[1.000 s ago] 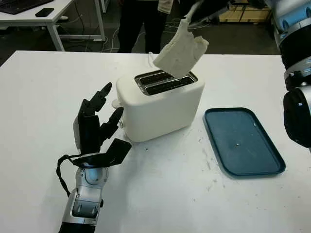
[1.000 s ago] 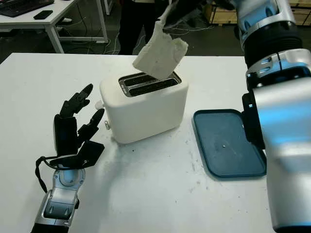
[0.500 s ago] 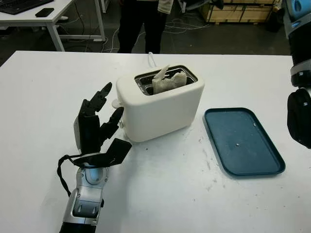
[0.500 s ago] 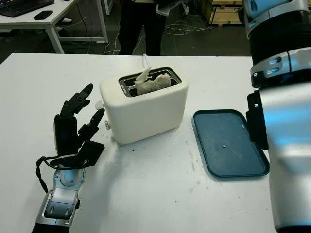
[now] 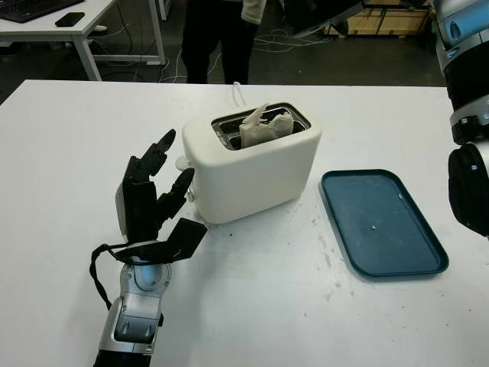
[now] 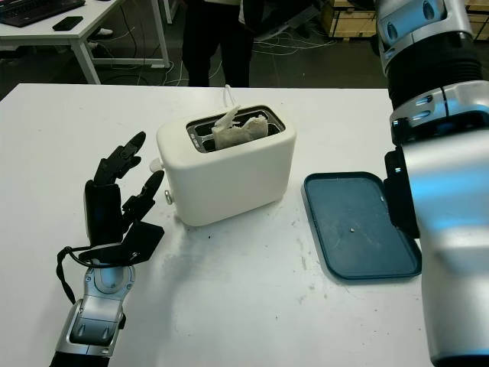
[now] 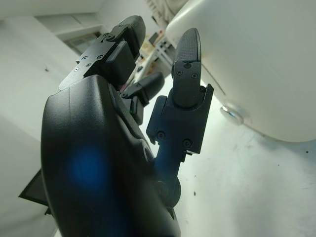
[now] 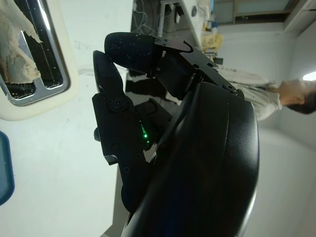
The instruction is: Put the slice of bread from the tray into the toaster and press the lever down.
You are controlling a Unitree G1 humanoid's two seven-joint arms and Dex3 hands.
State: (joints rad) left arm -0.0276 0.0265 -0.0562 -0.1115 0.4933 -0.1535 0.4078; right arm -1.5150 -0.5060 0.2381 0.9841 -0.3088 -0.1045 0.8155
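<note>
1. Table [image 5: 69, 130]: flat, matte white, scuffed with dark specks
2. Glossy cream rounded toaster [image 5: 256, 172] stands beside the left hand
3. Dark blue rounded-rectangle plastic tray [image 5: 382, 222]
4. Black left hand [image 5: 153, 191], open, fingers upright; right hand [image 8: 133, 123] raised, closed
5. Ragged pale bread slice [image 5: 263, 126] sits crumpled in the toaster slot

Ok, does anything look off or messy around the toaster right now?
Yes. The slice of bread sits crumpled and ragged in the toaster, poking up above a slot with a torn corner sticking out instead of sitting straight down. Crumbs speckle the table beside the tray. The left hand is open beside the toaster.
</note>
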